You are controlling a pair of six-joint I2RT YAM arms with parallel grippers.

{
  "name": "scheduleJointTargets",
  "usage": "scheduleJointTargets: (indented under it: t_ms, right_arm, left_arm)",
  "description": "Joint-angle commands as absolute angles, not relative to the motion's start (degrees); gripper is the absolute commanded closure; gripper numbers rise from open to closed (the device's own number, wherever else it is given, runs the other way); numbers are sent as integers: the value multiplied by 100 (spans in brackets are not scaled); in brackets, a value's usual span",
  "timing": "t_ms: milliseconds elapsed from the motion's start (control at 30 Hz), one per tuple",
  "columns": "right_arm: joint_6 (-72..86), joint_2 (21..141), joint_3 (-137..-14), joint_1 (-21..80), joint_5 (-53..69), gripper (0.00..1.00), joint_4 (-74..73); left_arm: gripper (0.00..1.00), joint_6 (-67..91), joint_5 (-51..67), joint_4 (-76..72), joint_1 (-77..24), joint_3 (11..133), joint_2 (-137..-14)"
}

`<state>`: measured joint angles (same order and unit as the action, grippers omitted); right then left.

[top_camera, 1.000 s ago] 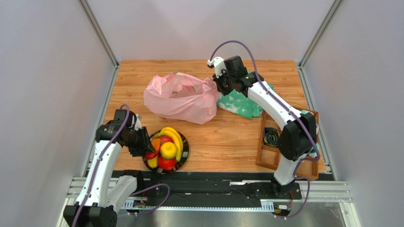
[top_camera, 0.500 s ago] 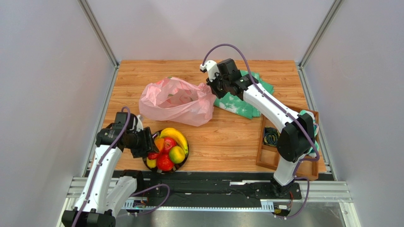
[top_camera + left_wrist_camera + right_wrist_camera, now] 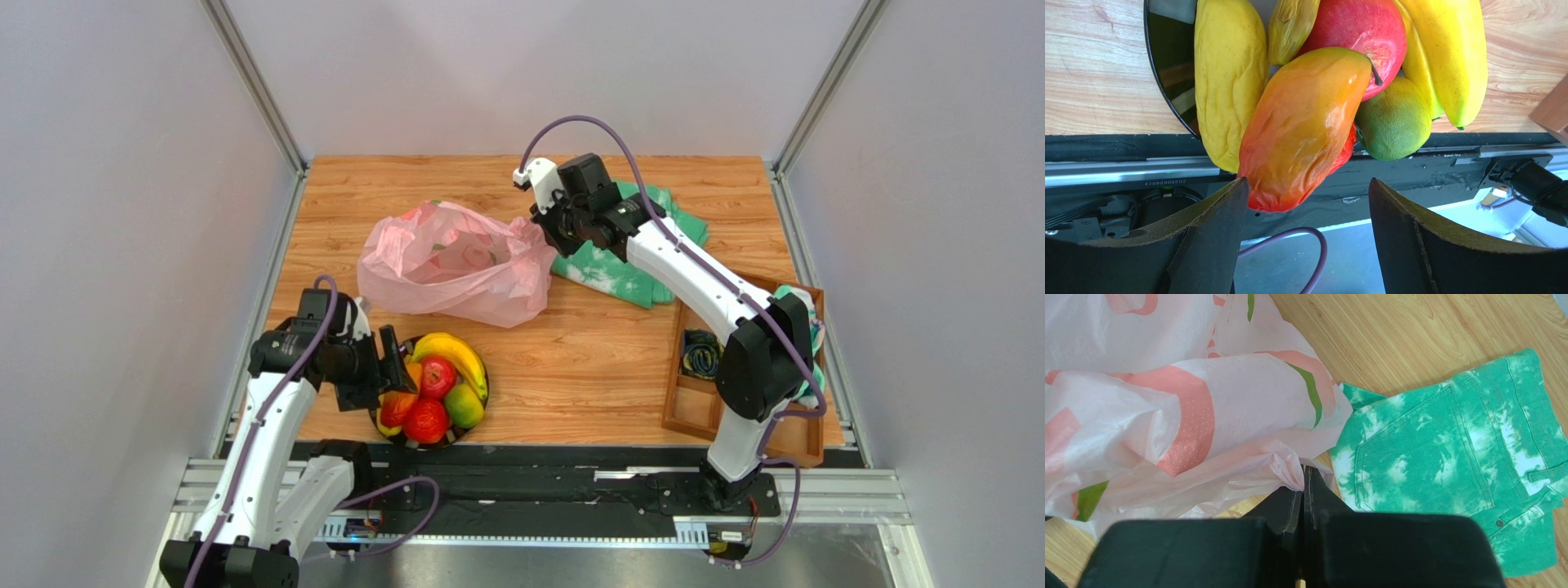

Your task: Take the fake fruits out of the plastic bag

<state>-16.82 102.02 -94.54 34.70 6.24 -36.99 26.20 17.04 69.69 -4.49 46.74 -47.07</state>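
Okay, two changes in the last second. First, the left gripper [image 3: 1308, 187] has opened at the left edge of the round black plate [image 3: 1165, 67]. The pile of glossy plastic fruits [image 3: 432, 390] on it has reshuffled, and an orange-red mango-shaped fruit [image 3: 1303, 128] now lies at the plate edge nearest the gripper. The fingers are spread wide with nothing in them, so this reads as a drop-off just finished. Second, the right gripper [image 3: 1303, 478] is clamped on a pinch of the thin translucent pink plastic bag [image 3: 454, 260] and has dragged that edge left, beside the green-and-white tie-dye cloth [image 3: 1444, 459]. The bag sits slumped at far centre of the wooden table [image 3: 589, 355]. I can't tell if any fruit is left inside. The left arm is folded low, wrist tipped down and pointing right at the plate. The right arm is stretched long across the table, wrist tipped down at the bag's right edge.
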Motion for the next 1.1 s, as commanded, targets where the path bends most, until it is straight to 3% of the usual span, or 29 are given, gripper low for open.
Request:
scheduleJointTargets:
  t_ms: [0, 167, 333, 567, 733, 967, 1067]
  right_arm:
    - [-1784, 10213, -9571, 3507, 527, 100, -3410]
    - [-1802, 10090, -9457, 3498, 492, 100, -3436]
    - [-1574, 9818, -9141, 3507, 737, 100, -3559]
    - [-1643, 9624, -9324, 3533, 905, 100, -3437]
    - [-1661, 10053, -10542, 3542, 1089, 100, -3358]
    - [-1670, 11591, -13782, 3893, 1326, 100, -3050]
    - [-1731, 11769, -14291, 4016, 1590, 100, -2682]
  left_arm:
    - [21, 2707, 1714, 6873, -466, 4676, -4641]
    - [20, 2462, 1845, 6864, -466, 4947, -4614]
    - [20, 2092, 2696, 6690, -466, 6142, -4930]
    - [24, 1872, 3006, 5565, -466, 7337, -5589]
    - [30, 1907, 3445, 4467, -466, 7900, -6529]
    - [31, 1609, 2910, 4553, -457, 9402, -7417]
    - [31, 1608, 2681, 4614, -439, 9719, -7541]
